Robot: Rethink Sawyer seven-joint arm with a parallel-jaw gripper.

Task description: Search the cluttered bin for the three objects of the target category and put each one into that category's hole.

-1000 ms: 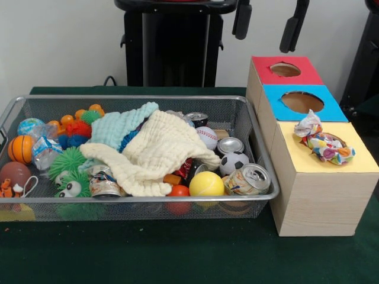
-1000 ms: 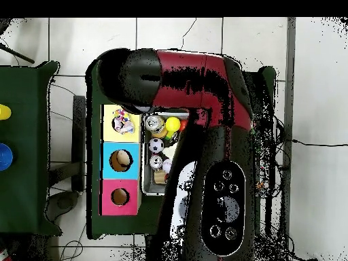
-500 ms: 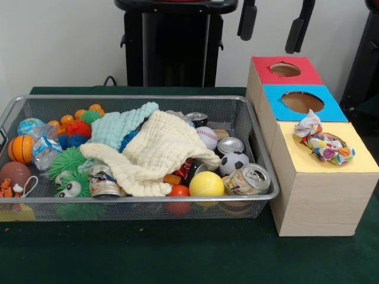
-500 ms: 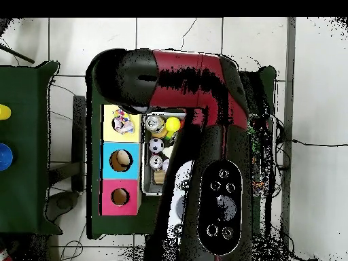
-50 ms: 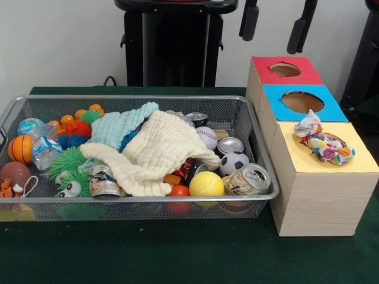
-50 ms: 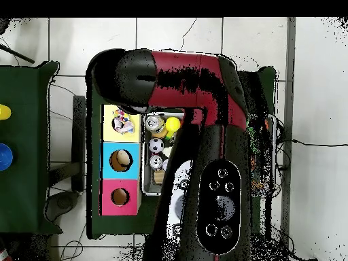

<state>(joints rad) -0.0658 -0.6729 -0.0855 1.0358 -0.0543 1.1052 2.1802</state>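
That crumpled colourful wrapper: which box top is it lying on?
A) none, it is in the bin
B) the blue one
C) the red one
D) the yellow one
D: the wrapper lies over the hole in the yellow box; the red and blue tops are bare.

- Cloths (image 5: 148, 148) blanket the bin's (image 5: 136, 99) middle, burying what lies under them.
- Cans (image 5: 249, 179) and balls (image 5: 206, 184) crowd the bin's box-side end.
- Wrapper (image 5: 323, 142) blocks the yellow hole; blue hole (image 5: 302, 102) and red hole (image 5: 285, 70) are open.
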